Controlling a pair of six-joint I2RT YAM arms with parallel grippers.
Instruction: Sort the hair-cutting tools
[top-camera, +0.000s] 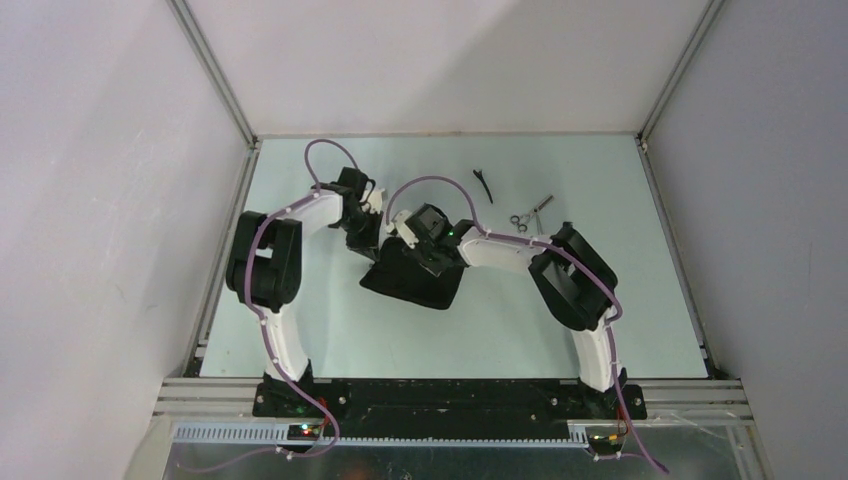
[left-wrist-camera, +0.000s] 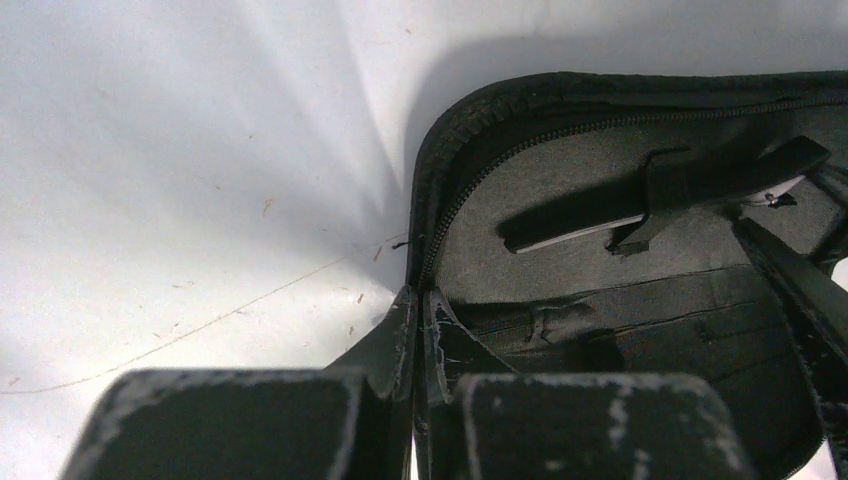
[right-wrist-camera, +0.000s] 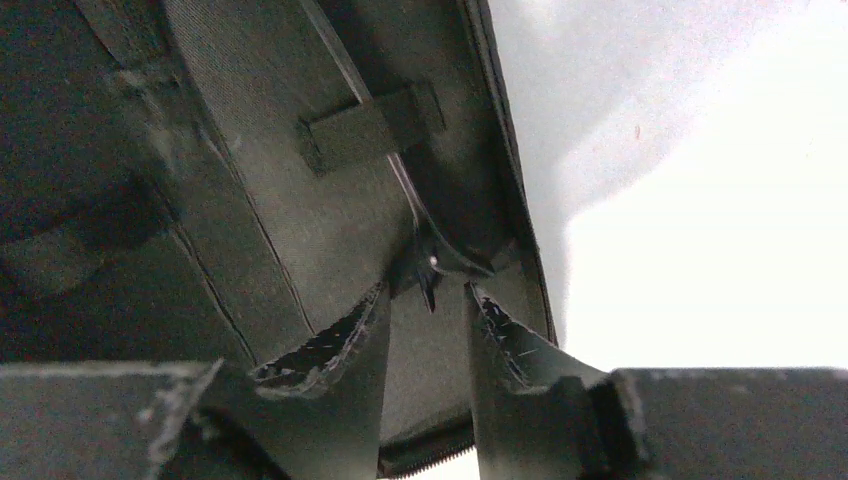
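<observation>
While one black clip (top-camera: 484, 183) and silver scissors (top-camera: 520, 220), one pair or two unclear, lie on the bench (top-camera: 300, 330) far right, one slim piece (left-wrist-camera: 560, 222) sits strapped inside the open case (top-camera: 410, 285). Both arms overhang the case; the left tool (left-wrist-camera: 418, 320) pinches its rim, and the right tool (right-wrist-camera: 425, 300) gapes.

- Soft overhead light is paling the counter (top-camera: 560, 320) evenly.
- Right of the right fingers (right-wrist-camera: 510, 345), the counter is blowing out into white glare.
- Beyond the left fingers (left-wrist-camera: 395, 340), blurring close-up, the case (left-wrist-camera: 600, 190) is throwing a soft grey shadow.
</observation>
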